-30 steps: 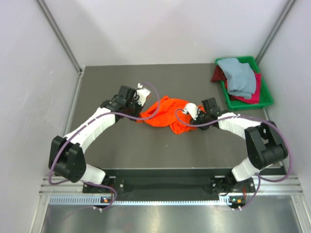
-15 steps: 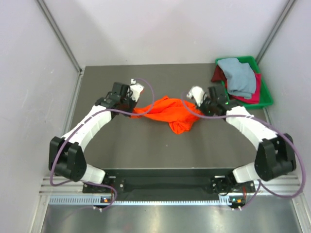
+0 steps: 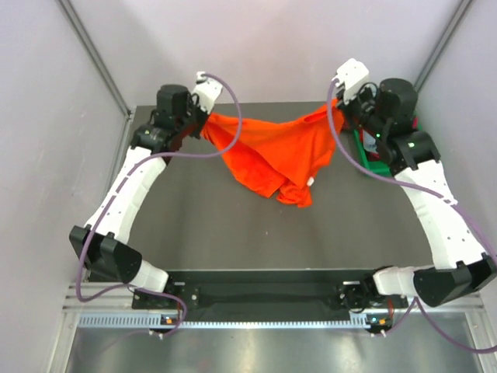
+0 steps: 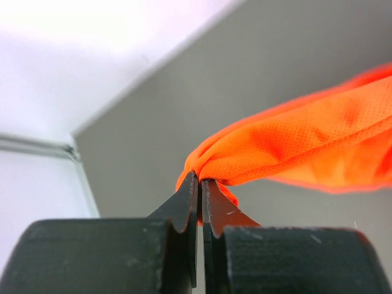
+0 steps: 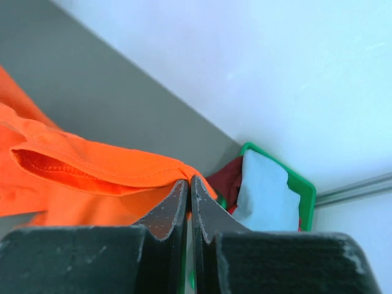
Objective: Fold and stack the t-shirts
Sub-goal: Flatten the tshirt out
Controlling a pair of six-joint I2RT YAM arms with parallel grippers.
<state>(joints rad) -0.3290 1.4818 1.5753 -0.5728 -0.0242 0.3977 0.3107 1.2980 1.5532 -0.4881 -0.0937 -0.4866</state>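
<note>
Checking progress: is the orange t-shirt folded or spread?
Spread, unfolded: the orange t-shirt hangs stretched between the left gripper and right gripper.

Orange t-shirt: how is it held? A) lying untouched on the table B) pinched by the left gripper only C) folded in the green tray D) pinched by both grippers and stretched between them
D: the left gripper and the right gripper each pinch an edge of the orange t-shirt, which hangs spread between them.

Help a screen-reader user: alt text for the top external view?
Two robot arms stretch an orange t-shirt between them over a dark table, left gripper and right gripper each shut on one end, its middle sagging in folds. A green tray shows behind the right arm.
</note>
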